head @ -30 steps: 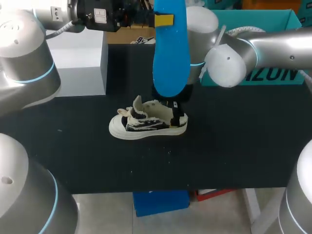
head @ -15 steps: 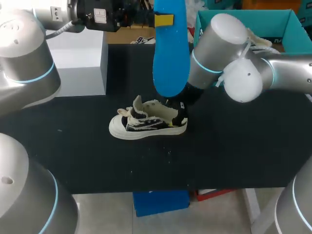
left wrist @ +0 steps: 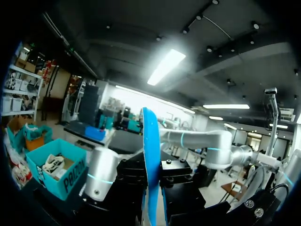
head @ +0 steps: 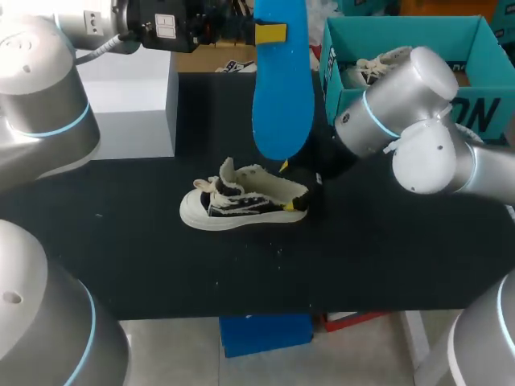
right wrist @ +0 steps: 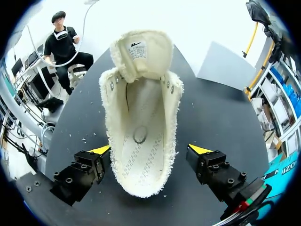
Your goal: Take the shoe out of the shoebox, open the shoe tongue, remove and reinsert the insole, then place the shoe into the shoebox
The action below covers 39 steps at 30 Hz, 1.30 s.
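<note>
Head view: shoe (head: 241, 201) lies mid-table, toe toward 9 o'clock. The shoebox (head: 475, 32) at 2 o'clock holds another shoe (head: 378, 64); a grey box (head: 133, 104) stands at 10. Above the heel the left gripper (left wrist: 151, 179) clamps the blue insole (head: 282, 88) upright. The right gripper (right wrist: 150, 149) straddles the heel, spread wide. The tongue label (right wrist: 136, 49) is too small to read.

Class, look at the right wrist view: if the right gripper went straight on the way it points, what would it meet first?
The shoe. Its heel end lies between the open fingers of the right gripper, so the heel would probably be met first, though depth is hard to judge.
</note>
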Each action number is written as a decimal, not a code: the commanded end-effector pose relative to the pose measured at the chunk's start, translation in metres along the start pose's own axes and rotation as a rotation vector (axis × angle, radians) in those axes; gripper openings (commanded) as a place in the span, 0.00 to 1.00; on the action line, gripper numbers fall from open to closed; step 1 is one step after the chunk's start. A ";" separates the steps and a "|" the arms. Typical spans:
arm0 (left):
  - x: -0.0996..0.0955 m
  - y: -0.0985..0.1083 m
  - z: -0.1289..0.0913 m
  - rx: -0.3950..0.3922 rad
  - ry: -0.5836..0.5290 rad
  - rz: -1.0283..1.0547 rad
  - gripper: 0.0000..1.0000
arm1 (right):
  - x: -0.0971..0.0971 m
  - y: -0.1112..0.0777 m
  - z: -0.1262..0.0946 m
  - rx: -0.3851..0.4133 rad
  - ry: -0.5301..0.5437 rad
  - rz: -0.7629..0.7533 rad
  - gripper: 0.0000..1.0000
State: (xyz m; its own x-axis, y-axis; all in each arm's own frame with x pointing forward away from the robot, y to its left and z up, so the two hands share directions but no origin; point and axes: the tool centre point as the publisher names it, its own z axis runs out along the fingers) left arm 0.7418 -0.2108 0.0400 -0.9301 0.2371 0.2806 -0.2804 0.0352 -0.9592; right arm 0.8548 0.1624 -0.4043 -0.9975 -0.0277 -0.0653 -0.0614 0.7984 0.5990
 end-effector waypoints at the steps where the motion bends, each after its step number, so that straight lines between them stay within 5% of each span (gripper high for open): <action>1: 0.000 0.001 0.001 0.000 -0.002 0.001 0.00 | 0.002 -0.007 0.008 -0.131 0.002 0.005 1.00; 26: 0.000 0.001 0.001 0.000 -0.002 0.001 0.00 | 0.011 -0.035 0.030 -0.273 0.003 0.086 1.00; 35: 0.000 0.001 0.001 0.000 -0.002 0.001 0.00 | 0.009 -0.036 0.027 -0.278 0.005 0.085 1.00; 39: 0.000 0.001 0.001 0.000 -0.002 0.001 0.00 | 0.007 -0.034 0.018 -0.216 0.035 0.075 1.00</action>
State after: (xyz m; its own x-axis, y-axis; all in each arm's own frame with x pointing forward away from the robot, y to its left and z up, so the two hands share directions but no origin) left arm 0.7419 -0.2108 0.0400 -0.9300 0.2374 0.2807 -0.2805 0.0353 -0.9592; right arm 0.8473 0.1481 -0.4487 -0.9999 0.0145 -0.0057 0.0044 0.6137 0.7895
